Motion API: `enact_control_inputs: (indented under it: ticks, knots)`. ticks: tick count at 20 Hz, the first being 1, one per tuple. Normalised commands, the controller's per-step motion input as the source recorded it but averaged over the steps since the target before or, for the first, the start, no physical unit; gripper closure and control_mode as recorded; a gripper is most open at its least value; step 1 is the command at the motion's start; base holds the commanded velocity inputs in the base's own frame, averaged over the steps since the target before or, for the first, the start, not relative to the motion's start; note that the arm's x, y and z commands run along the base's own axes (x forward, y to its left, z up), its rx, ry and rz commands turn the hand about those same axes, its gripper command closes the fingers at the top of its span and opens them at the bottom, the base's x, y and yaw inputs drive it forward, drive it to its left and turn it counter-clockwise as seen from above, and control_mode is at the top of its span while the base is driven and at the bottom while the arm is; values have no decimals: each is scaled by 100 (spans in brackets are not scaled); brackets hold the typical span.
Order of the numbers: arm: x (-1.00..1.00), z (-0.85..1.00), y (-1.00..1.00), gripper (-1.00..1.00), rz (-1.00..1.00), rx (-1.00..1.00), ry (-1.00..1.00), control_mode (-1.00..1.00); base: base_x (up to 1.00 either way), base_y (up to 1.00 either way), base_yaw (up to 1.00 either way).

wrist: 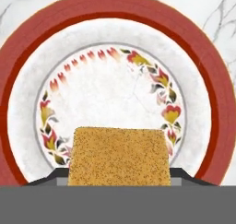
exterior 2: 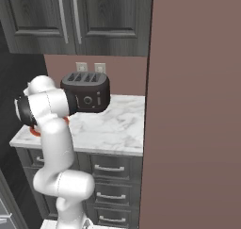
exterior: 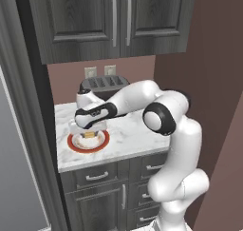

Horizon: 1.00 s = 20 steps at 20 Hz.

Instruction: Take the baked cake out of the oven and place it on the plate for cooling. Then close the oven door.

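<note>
One step of the task was in hand, by my judgement — the setting of the cake point(wrist: 119, 156) on the plate point(wrist: 27, 48), with the closing of the oven door not yet done. The gripper point(exterior: 88, 129) hung directly over the plate, and in the hand view the golden-brown block of cake sat between the two dark finger tips, which pressed on its left and right sides; so the fingers were clamped on the cake, about half apart because of its width. The plate rested on the white marble counter point(exterior: 128, 135), in front of the black toaster point(exterior 2: 86, 92) and a little to the left of it as the left base view shows, and the cake was above the plate's white centre, inside the ring of red flowers. If the cake already touched the plate or was just above it, I could not tell. The cake looked like a rectangular slab; its long axis ran across the gap of the fingers, from one finger to the other, and its broad crumbly face pointed back toward the hand. The next move called for a short lowering if needed, then an opening of the fingers and a straight lift away — so the cake would not be dragged off the centre.
</note>
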Motion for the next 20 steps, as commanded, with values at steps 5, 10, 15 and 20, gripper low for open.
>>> enact_control_inputs:
  ticks: [5,10,15,20]
  knots:
    - [2,-34,0,100,0,0,2,-100,0,0,0]
    - [2,-23,0,100,0,0,0,-100,0,0,0]
    - [5,-14,0,100,0,0,1,-100,0,0,0]
    - [5,-14,0,100,0,0,6,-100,0,0,0]
